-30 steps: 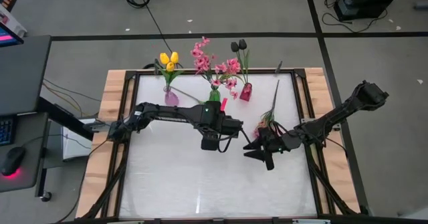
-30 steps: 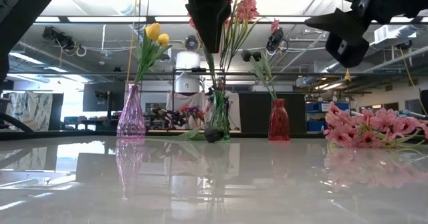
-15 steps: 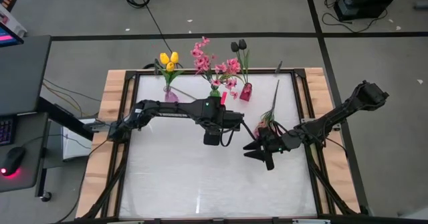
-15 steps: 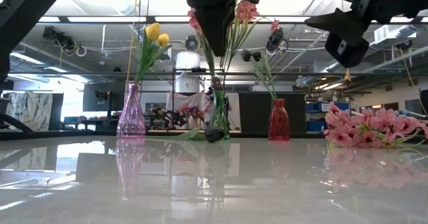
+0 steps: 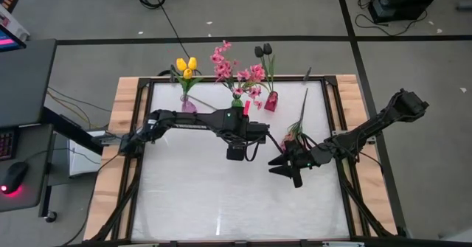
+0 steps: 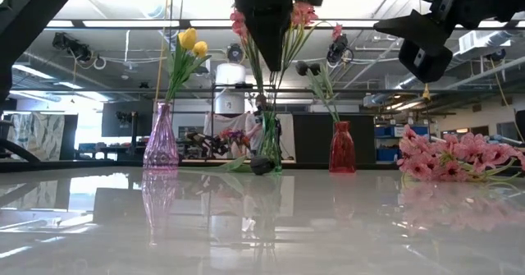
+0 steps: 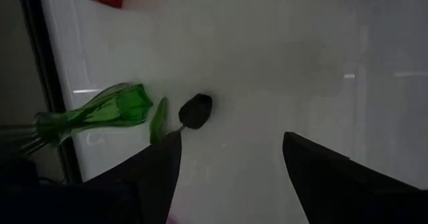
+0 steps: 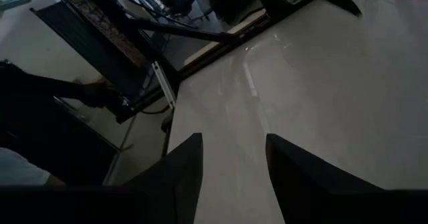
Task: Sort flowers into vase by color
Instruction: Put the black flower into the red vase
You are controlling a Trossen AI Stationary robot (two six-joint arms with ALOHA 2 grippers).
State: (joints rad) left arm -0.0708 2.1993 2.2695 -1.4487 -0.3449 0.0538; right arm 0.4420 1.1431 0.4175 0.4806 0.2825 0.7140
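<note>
left arm: reaches from the table's left edge to mid-table, raised | left gripper (image 5: 236, 157): fingers (image 7: 157, 167) spread wide, nothing between them | right arm: comes in from the right edge, raised | right gripper (image 5: 293, 175): fingers (image 8: 184, 167) part-open, nothing between them

Glossy white surface (image 5: 221, 195) framed by a pale wooden border (image 5: 125, 129). Yellow tulips (image 5: 186, 66) stand in a translucent purple vase (image 6: 161, 139); pink blossoms (image 5: 236, 70) in a clear green vase (image 7: 100, 114); near-black tulips (image 5: 264, 50) in a red vase (image 6: 342, 158). A loose pink spray (image 6: 455, 160) has green stems. A dark tulip head (image 7: 195, 110) lies beside a green leaf (image 7: 158, 120). Both arms are black.
</note>
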